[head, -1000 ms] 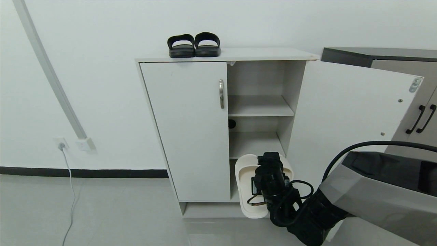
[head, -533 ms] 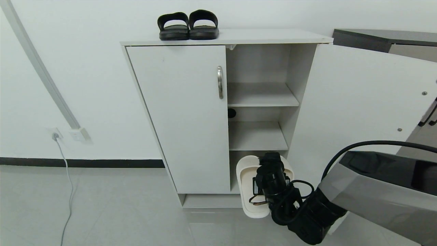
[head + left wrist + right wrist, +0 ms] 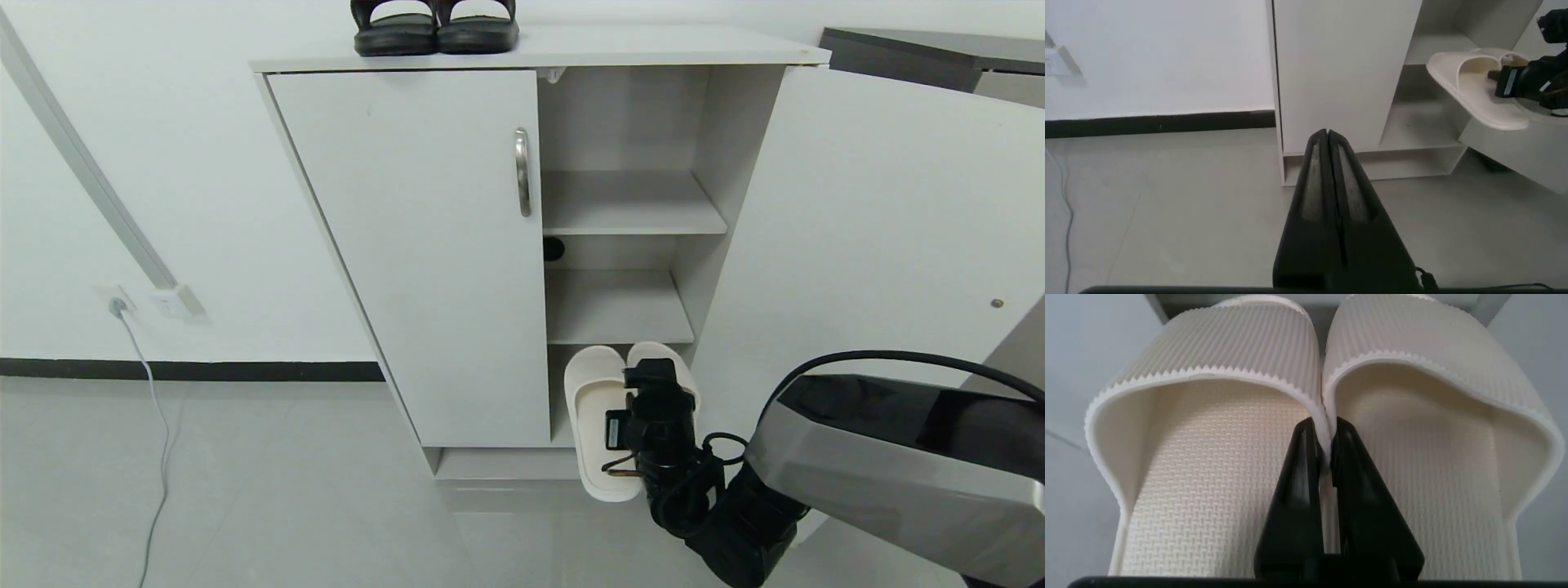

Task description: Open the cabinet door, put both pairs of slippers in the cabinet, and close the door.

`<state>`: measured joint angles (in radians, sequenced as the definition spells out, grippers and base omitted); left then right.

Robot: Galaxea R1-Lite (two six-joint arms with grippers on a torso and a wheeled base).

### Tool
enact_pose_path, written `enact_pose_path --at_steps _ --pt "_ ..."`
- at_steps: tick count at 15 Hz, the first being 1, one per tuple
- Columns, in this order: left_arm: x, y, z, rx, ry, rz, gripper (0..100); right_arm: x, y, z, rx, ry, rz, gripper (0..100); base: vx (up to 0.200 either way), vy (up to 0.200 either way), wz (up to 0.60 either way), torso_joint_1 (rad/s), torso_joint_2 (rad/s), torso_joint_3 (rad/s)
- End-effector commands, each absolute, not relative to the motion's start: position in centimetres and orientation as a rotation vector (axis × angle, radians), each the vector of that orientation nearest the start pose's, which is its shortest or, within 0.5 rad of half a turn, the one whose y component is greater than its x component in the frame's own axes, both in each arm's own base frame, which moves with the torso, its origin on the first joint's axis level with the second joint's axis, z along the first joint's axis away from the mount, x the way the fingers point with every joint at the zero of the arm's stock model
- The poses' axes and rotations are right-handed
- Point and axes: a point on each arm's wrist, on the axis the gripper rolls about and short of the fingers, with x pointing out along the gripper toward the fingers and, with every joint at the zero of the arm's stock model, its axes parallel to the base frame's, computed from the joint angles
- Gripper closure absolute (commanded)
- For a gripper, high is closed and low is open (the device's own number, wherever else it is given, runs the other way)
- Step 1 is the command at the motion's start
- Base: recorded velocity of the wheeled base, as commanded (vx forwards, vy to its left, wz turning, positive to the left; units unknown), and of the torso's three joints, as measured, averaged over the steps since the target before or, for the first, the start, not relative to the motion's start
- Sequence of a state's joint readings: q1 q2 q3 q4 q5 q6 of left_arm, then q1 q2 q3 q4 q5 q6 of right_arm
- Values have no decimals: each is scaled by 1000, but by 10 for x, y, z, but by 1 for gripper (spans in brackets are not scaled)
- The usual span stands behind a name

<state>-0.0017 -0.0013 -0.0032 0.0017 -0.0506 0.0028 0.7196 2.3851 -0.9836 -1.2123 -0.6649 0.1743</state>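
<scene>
Slippers: the pair of cream ribbed foam slippers [image 3: 594, 425] hangs at lower centre of the head view, toes at the mouth of the bottom compartment [image 3: 558, 420], heels out over the floor.
Right pincer [image 3: 1327, 447]: clenched on the pair's touching inner walls.
Left pincer [image 3: 1327, 143]: pressed together on nothing, low over the floor.
Done: the right-hand door [image 3: 882, 229] stands open.
Left: seating the cream pair, fetching the black rubber slippers [image 3: 434, 24] from the cabinet top at the frame's upper edge, closing the door.
White cabinet [image 3: 408, 245]: neither pair is inside yet.
</scene>
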Motion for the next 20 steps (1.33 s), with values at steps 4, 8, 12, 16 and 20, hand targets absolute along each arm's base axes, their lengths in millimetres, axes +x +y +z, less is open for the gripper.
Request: enact_pose_path --at_steps 4,8,12,16,20 --pt "-23 -1 76 3 0 -52 100 326 256 22 21 118 35 100 0 0 0 0 0 0" --pt "-23 -1 76 3 -2 -54 100 326 257 22 20 119 36 100 0 0 0 0 0 0" --pt "-23 -1 76 5 -2 -54 100 326 256 22 21 119 35 100 150 0 0 -2 4 3" --pt "-23 -1 76 3 -2 -54 100 326 257 22 22 118 36 100 200 0 0 5 1 0" --pt "-23 -1 76 3 -2 -54 100 326 257 22 22 118 36 100 200 0 0 1 0 5"
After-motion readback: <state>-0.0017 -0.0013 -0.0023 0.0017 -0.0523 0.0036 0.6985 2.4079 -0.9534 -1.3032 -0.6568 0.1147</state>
